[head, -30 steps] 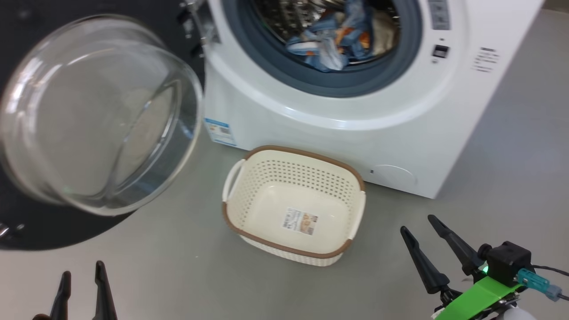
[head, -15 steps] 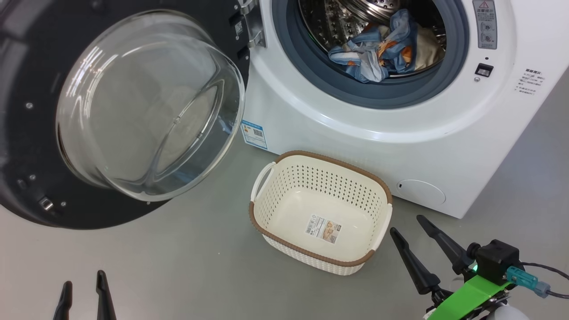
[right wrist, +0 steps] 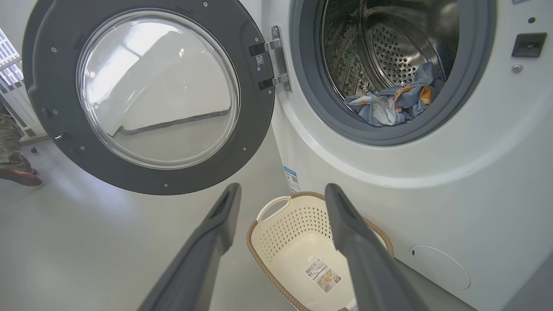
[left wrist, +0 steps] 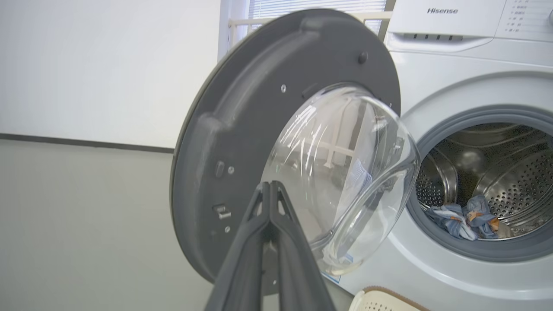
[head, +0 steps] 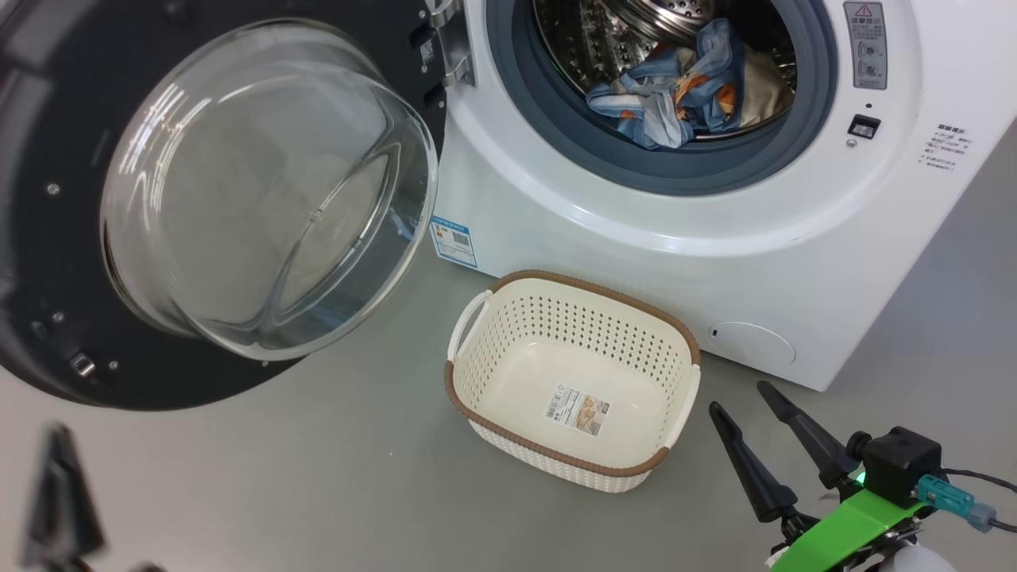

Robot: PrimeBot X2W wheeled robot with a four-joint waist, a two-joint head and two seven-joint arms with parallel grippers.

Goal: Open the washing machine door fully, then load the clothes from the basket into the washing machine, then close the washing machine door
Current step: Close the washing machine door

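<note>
The washing machine door (head: 262,191) hangs wide open at the left, black rim around a clear glass bowl. Inside the drum of the white washing machine (head: 636,238) lie the clothes (head: 683,87), blue with orange and cream bits. The cream basket (head: 592,286) sits on the floor before the machine with just a paper label on its bottom. My left gripper (head: 59,508) is a blur at the lower left; in the left wrist view it (left wrist: 270,185) is shut on nothing, pointing at the door (left wrist: 242,142). My right gripper (head: 740,399) stands open, right of the basket.
Grey floor stretches left of and in front of the basket. A blue sticker (head: 454,241) and a round service cap (head: 751,344) mark the machine's front. A person's foot (right wrist: 17,172) shows beyond the door (right wrist: 151,90) at the far left.
The head camera shifted a second ago, then held still. My left gripper has shut and swung left, now blurred. My right gripper has barely moved.
</note>
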